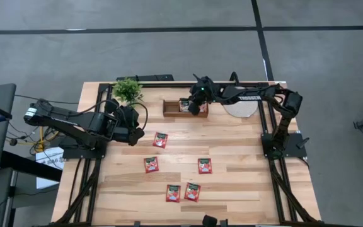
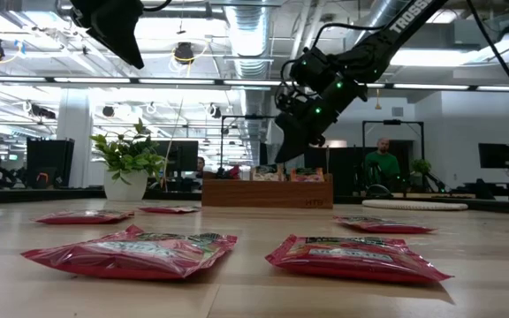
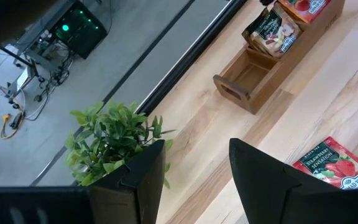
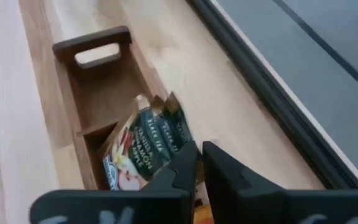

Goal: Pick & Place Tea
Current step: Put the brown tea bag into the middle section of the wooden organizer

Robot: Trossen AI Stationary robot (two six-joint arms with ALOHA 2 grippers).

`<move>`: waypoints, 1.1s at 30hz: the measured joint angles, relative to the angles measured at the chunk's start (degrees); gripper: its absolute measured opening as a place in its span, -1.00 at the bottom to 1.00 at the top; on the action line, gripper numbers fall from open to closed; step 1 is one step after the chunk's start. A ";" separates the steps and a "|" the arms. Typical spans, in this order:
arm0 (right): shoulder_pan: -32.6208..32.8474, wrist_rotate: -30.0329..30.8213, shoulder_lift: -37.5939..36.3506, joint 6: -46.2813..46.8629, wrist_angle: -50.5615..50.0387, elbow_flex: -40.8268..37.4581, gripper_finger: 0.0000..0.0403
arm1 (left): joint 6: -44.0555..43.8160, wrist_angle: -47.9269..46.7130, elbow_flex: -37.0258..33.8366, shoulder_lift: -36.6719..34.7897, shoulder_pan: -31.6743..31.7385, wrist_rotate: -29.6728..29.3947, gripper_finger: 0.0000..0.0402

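Five sachets [image 1: 180,175] loose on table [image 1: 244,183]; tray [image 1: 169,112] behind, plant [image 1: 128,91] left of tray.

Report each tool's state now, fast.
Left tool: open, empty, hovering near the small green potted plant.
Right tool: fingers nearly together, empty, above the dark wooden tray of tea sachets.

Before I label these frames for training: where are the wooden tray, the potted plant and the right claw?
wooden tray [image 1: 171,113]: high view, on its left end wall.
potted plant [image 1: 128,90]: high view, on the leaves.
right claw [image 4: 199,163]: right wrist view, between its fingertips, over the tray.
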 joint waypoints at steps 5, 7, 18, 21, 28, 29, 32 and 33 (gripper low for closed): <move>-0.10 -0.04 0.17 0.98 -0.73 -0.02 -0.94 | 0.30 0.00 0.00 0.00 0.00 0.00 -0.14; 0.26 0.04 0.47 1.23 -1.33 -0.02 -0.94 | 0.33 0.02 0.00 0.00 -0.01 0.00 -0.14; 1.07 0.66 0.45 0.85 -1.11 -0.02 -0.94 | 0.46 0.00 0.00 0.00 -0.02 0.00 -0.14; 1.11 3.53 0.42 0.81 -1.14 -0.02 -0.94 | 0.46 0.00 0.00 0.00 -0.02 0.00 -0.14; 2.12 4.56 0.27 -2.08 -1.01 3.28 -0.94 | 0.46 0.00 0.00 0.00 -0.02 0.00 -0.14; 2.38 4.51 0.28 -2.76 -0.92 3.72 -0.94 | 0.46 0.00 0.00 0.00 -0.02 -0.01 -0.14; 2.75 4.28 0.34 -3.58 -1.21 3.97 -0.94 | 0.46 0.01 0.00 0.00 -0.02 0.00 -0.14; 2.75 4.28 0.36 -3.50 -1.36 3.84 -0.94 | 0.46 0.05 0.00 0.00 -0.02 0.00 -0.14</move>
